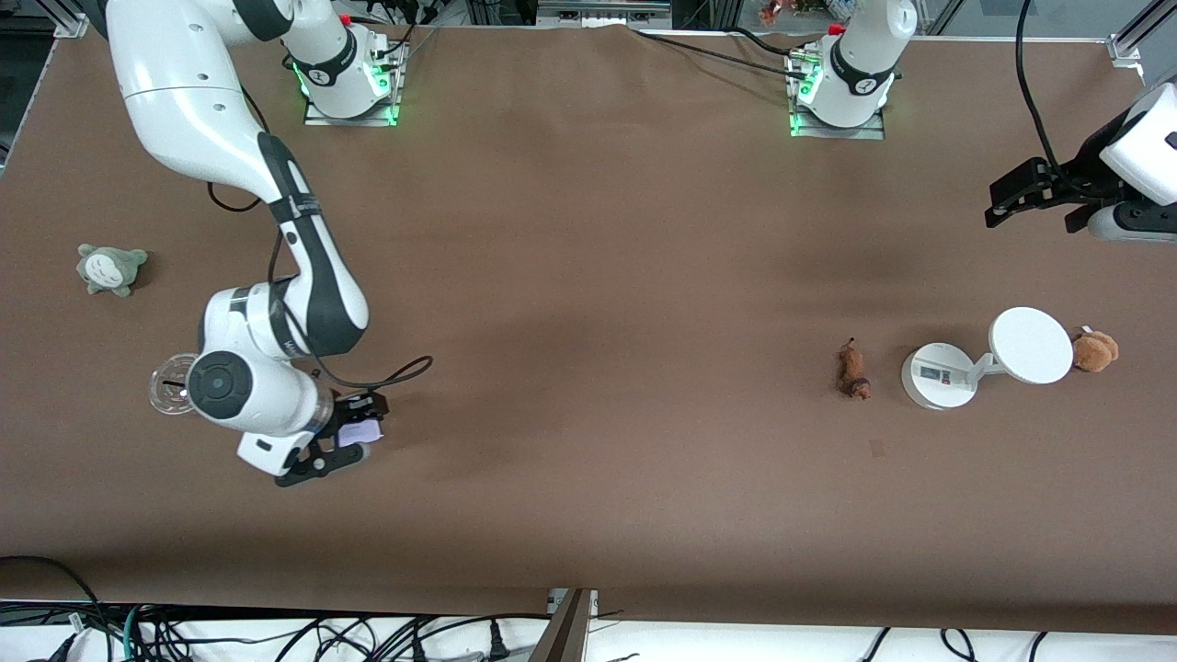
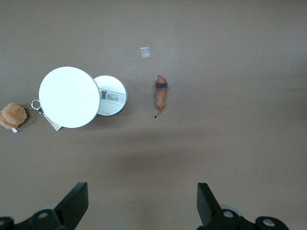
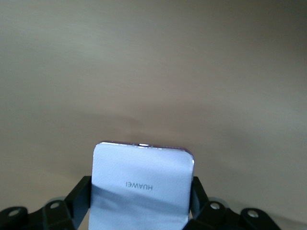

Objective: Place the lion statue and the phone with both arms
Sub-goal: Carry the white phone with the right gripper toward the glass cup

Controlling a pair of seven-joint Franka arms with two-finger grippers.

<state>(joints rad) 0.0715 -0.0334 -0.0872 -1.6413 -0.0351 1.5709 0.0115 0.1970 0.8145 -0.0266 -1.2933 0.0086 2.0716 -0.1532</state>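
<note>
The lion statue (image 1: 854, 369), a slender orange-brown figurine with a dark end, lies on the brown table beside the white round-based device, toward the left arm's end; it also shows in the left wrist view (image 2: 161, 95). My left gripper (image 1: 1030, 193) is open and empty, high above the table edge at that end, well apart from the statue. My right gripper (image 1: 354, 435) is shut on the pale lavender phone (image 3: 141, 189), whose face carries a printed mark; it shows small in the front view (image 1: 359, 432), low over the table at the right arm's end.
A white round-based device with a disc (image 1: 998, 354) stands beside the statue, a fuzzy brown plush (image 1: 1094, 350) next to it. A grey-green plush (image 1: 110, 268) and a clear round lid (image 1: 170, 383) lie at the right arm's end. A small scrap (image 1: 876, 448) lies nearer the camera.
</note>
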